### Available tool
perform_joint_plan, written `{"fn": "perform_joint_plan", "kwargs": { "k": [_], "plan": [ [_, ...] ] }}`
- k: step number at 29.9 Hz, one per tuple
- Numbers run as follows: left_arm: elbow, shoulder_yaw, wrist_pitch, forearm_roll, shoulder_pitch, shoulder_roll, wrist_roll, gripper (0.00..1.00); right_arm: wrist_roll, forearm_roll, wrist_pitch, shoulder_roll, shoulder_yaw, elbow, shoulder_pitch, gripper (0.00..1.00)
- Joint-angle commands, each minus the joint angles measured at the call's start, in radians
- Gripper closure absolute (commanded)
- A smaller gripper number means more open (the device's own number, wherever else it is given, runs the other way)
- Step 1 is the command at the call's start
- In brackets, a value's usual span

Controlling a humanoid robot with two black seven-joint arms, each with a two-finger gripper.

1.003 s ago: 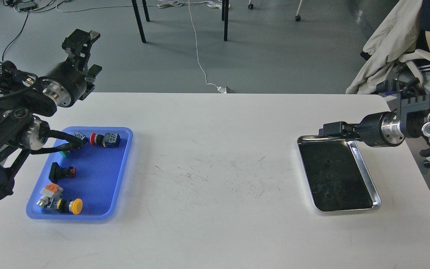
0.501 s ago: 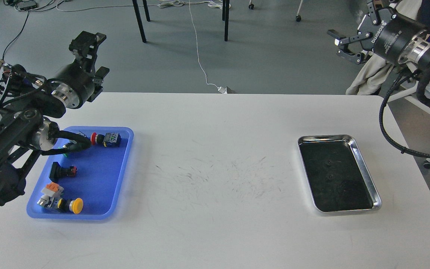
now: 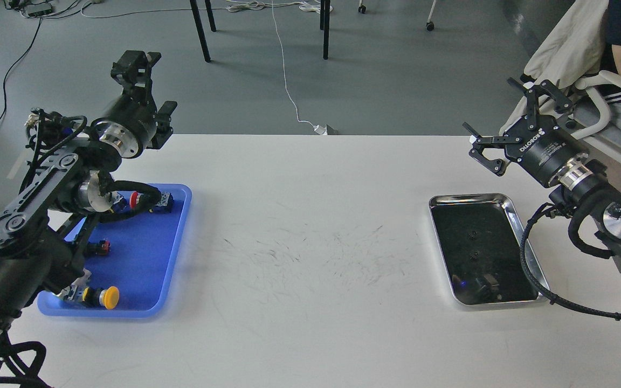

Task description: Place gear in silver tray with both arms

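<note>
The silver tray (image 3: 469, 198) lies on the right of the white table. Its dark bottom holds only reflections and small specks. My right gripper (image 3: 502, 123) hovers above the table's far right edge, just behind the tray, wide open and empty. Its black cable (image 3: 526, 258) crosses the tray's right rim. My left gripper (image 3: 149, 83) is raised beyond the table's far left edge, behind the blue tray (image 3: 181, 226), open and empty. The blue tray holds switch parts: a red-capped button (image 3: 134, 199) and a yellow-capped button (image 3: 109, 297). My left arm hides others. No toothed gear shows.
The table's middle (image 3: 316, 253) is bare white with faint scuff marks. A seated person and a chair with a beige jacket (image 3: 569, 54) are close behind my right arm. Table legs and cables are on the floor behind.
My right arm came down from high at the back right, and its gripper now hovers just behind the silver tray. My left arm shifted right and covers more of the blue tray.
</note>
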Motion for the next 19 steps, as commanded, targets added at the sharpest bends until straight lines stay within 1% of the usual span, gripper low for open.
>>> {"fn": "perform_joint_plan", "kwargs": {
  "k": [1, 3, 4, 7, 9, 11, 19],
  "plan": [
    [0.006, -0.021, -0.002, -0.010, 0.000, -0.008, 0.000, 0.02, -0.004, 0.004, 0.000, 0.000, 0.007, 0.000, 0.004, 0.01],
    [0.006, -0.027, -0.003, -0.027, 0.000, -0.009, 0.000, 0.02, -0.027, 0.007, 0.000, 0.000, 0.017, 0.002, 0.004, 0.01],
    [0.006, -0.030, -0.002, -0.033, 0.000, -0.009, 0.000, 0.02, -0.055, 0.007, 0.000, 0.000, 0.023, 0.002, 0.004, 0.01],
    [0.006, -0.043, -0.002, -0.035, 0.000, -0.011, -0.002, 0.02, -0.102, 0.007, -0.004, 0.003, 0.049, 0.002, 0.004, 0.01],
    [0.006, -0.049, -0.002, -0.035, 0.000, -0.011, -0.002, 0.02, -0.106, 0.007, -0.008, 0.011, 0.063, -0.001, 0.004, 0.01],
    [0.006, -0.049, -0.002, -0.035, 0.000, -0.011, -0.002, 0.02, -0.092, 0.006, -0.011, 0.020, 0.082, -0.003, 0.006, 0.01],
    [0.004, -0.050, -0.003, -0.036, 0.000, -0.009, -0.008, 0.02, -0.086, 0.003, -0.010, 0.026, 0.112, -0.012, 0.004, 0.01]
  ]
}}
